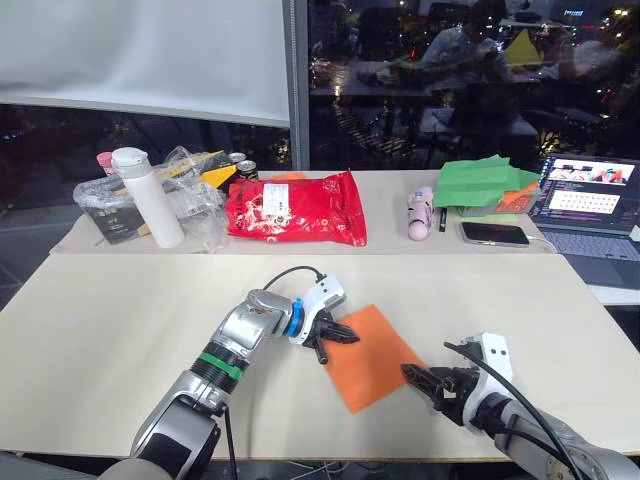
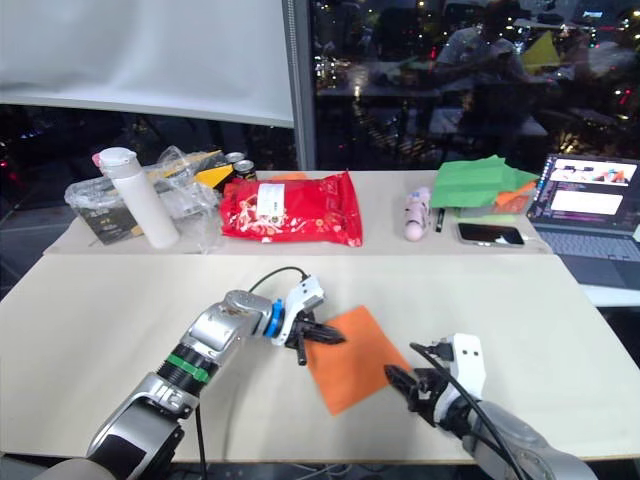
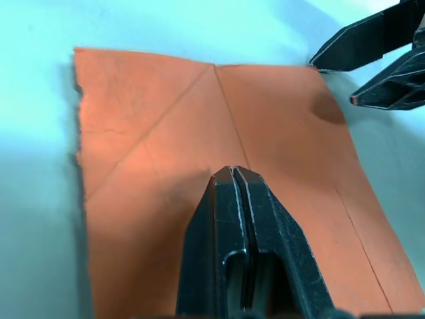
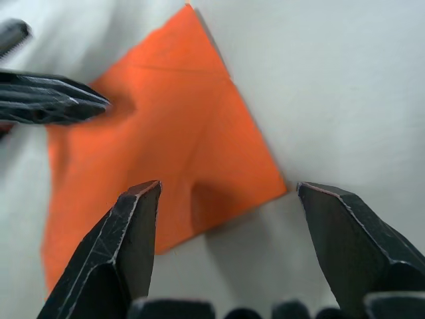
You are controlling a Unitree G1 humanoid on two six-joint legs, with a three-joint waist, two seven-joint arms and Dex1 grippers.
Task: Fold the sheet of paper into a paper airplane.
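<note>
On the pale tabletop point(image 1: 120, 330), the left gripper point(image 1: 338, 335) has its fingers point(image 3: 236, 219) pressed together, tips resting on the left part of the orange paper point(image 1: 372, 355), which lies flat near the front edge with creases fanning from one side. Just beside the paper's right corner, the right gripper point(image 1: 422, 381) hovers with fingers point(image 4: 133, 226) spread wide, holding nothing.
</note>
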